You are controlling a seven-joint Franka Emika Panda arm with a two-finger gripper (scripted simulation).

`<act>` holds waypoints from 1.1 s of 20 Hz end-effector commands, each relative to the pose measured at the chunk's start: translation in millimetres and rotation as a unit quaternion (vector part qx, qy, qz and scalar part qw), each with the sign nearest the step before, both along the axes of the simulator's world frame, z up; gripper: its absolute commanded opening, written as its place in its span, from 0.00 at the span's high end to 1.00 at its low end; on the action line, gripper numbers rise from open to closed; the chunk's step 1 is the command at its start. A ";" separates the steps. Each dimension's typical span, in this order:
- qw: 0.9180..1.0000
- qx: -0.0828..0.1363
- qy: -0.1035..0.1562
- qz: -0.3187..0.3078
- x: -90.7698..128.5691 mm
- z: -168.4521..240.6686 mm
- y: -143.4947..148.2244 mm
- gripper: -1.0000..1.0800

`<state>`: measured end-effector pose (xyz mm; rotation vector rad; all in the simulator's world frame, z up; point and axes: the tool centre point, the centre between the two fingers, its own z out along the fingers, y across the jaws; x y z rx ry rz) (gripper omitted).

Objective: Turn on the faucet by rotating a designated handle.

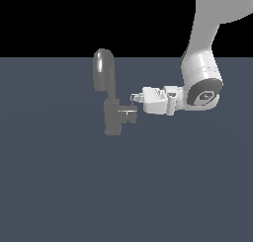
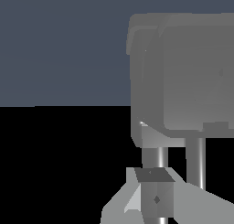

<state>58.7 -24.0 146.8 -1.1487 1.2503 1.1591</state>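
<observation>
The faucet (image 1: 111, 105) is a glossy grey fixture with an upright body and a thick arched spout (image 1: 104, 68). A side stub (image 1: 130, 116) points toward the arm. The handle (image 1: 134, 105) is a thin upright pin rising from that stub. My gripper (image 1: 133, 97) reaches in horizontally from the exterior view's right, with its fingertips at the top of the pin. In the wrist view the stub is a large grey block (image 2: 183, 77) in the upper right of the frame. A thin pin (image 2: 155, 157) runs from it to a dark block between two pale wedges (image 2: 155, 195). Whether the jaws are closed on the pin is unclear.
The faucet stands on a flat dark blue-grey floor (image 1: 59, 186). The white arm (image 1: 200, 83) comes down from the upper part of the exterior view's right.
</observation>
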 end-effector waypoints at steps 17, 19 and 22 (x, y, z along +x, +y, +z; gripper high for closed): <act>1.000 -0.002 -0.004 -0.002 -42.6 0.4 3.5 1.00; 1.000 -0.001 -0.003 -0.002 -50.2 -3.5 4.1 1.00; 1.000 -0.001 -0.002 -0.001 -62.0 -9.4 4.9 1.00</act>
